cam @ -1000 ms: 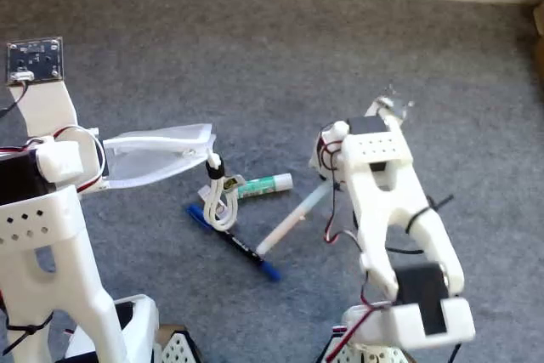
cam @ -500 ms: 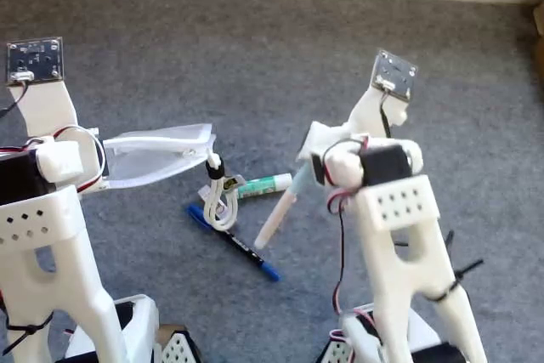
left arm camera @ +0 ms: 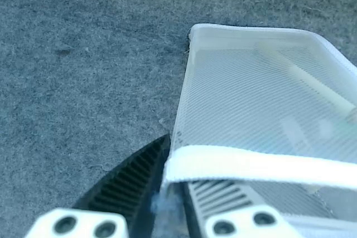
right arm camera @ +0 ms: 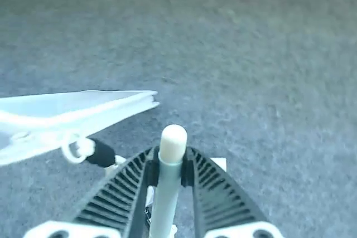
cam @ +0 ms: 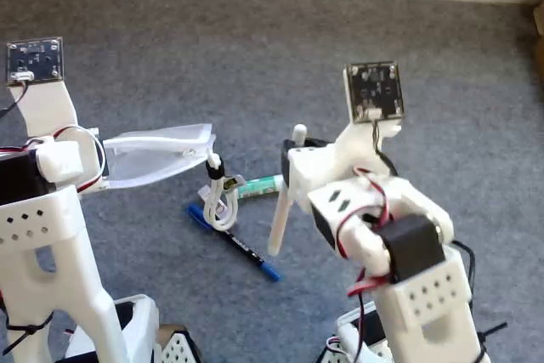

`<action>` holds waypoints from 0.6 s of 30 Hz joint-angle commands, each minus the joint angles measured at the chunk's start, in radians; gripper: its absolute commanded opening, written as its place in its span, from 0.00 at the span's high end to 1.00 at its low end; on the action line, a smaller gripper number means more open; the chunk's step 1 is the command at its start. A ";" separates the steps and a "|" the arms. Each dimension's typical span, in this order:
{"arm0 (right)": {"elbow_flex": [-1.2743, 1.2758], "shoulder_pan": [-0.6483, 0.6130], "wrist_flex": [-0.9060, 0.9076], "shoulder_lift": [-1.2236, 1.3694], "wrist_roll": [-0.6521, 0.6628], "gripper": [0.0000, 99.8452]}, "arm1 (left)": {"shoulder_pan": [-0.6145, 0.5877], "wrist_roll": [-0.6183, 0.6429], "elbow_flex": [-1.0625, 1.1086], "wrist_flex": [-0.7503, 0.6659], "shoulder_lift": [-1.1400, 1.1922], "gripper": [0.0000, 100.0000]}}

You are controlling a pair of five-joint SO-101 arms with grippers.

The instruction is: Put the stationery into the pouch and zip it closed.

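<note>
The pouch (cam: 161,155) is a see-through white mesh one, hanging left of centre in the high view. The left gripper (left arm camera: 175,163) is pinching its edge and its mouth is gaping toward the middle. A white cord loop (cam: 221,201) is lying on the table below its near corner. The white pen (cam: 279,218) is standing almost upright mid-frame, clamped in the right gripper (right arm camera: 167,163). A green-and-white tube (cam: 263,184) and a blue pen (cam: 234,244) are lying on the table just below the pouch, with the cord trailing across the blue one.

Between the pouch (cam: 161,155) mouth and the white pen (cam: 279,223) the right arm holds, a white cord (cam: 223,201), a glue stick (cam: 263,184) and a blue pen (cam: 246,252) clutter the bench (cam: 212,57); its far half lies open.
</note>
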 commanded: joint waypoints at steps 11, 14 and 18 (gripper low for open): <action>-0.058 -0.288 -0.165 -0.140 0.186 1.00 | -0.013 0.009 -0.004 -0.002 0.001 0.99; -0.058 -0.332 -0.222 -0.140 0.195 1.00 | -0.012 0.009 -0.004 0.000 0.001 0.99; -0.058 -0.386 -0.315 -0.134 0.196 1.00 | -0.012 0.009 -0.004 0.000 0.001 0.99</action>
